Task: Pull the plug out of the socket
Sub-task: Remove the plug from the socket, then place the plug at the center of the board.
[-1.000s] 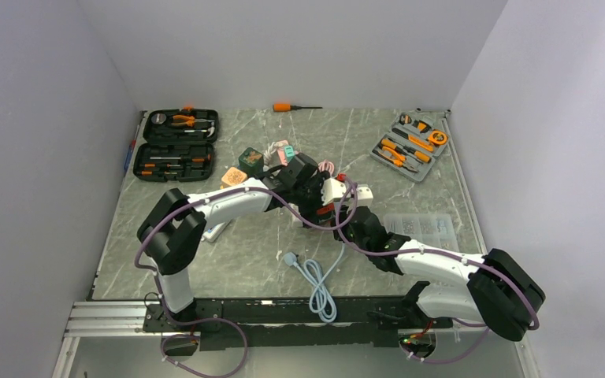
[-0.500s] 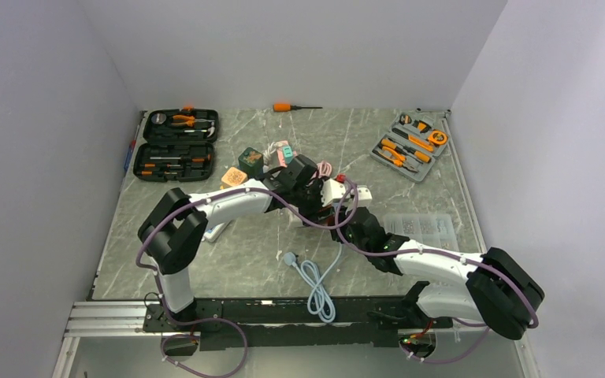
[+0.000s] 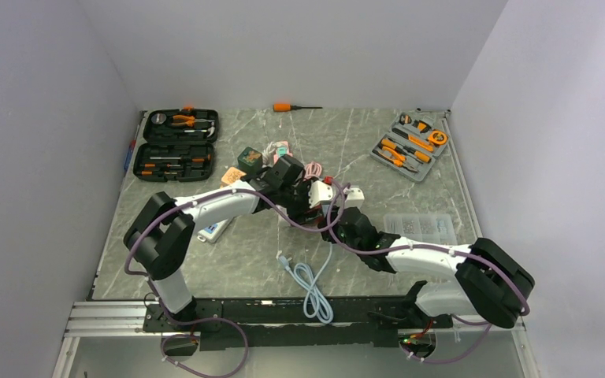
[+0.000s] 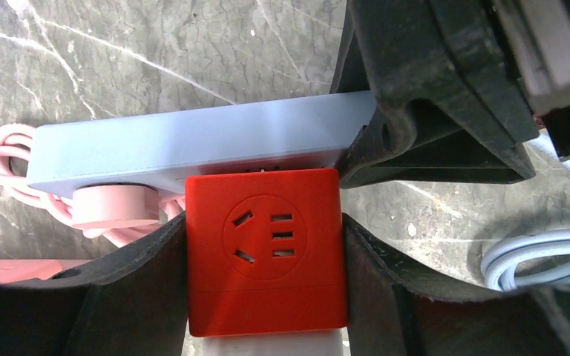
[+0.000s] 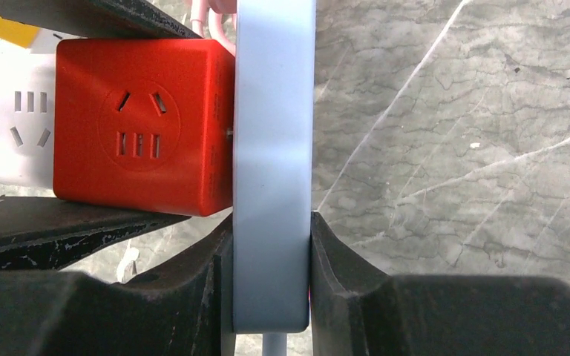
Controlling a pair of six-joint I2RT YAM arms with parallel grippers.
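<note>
While the left jaws press from both sides on the red cube plug (image 4: pixel 263 248), their black fingers (image 4: pixel 130 289) lie flat against its two side faces, so the cube sits squarely between them. Its front face shows a round socket pattern. The cube's back meets the broad face of a pale blue-grey power strip (image 4: pixel 193 144), and a sliver of metal prong shows at the seam, so the plug is still in the socket.

The right jaws are clamped on that power strip, one finger on each broad face at the end nearest their wrist. From the right wrist the strip stands as a narrow upright bar between the jaws, with the red cube just to its left.

Beside the red cube, on the far side from the right jaws, a pink round plug (image 4: pixel 111 210) sits in the same strip, and a pink cable coil (image 4: pixel 0 159) lies past the strip's end. A white socket block (image 5: pixel 7 126) lies behind the cube. A pale blue cable (image 3: pixel 311 283) lies on the marble desk (image 5: pixel 453 111) between the jaws and the arm bases. An open tool case (image 3: pixel 175 144) lies well apart, beyond the left jaws.
</note>
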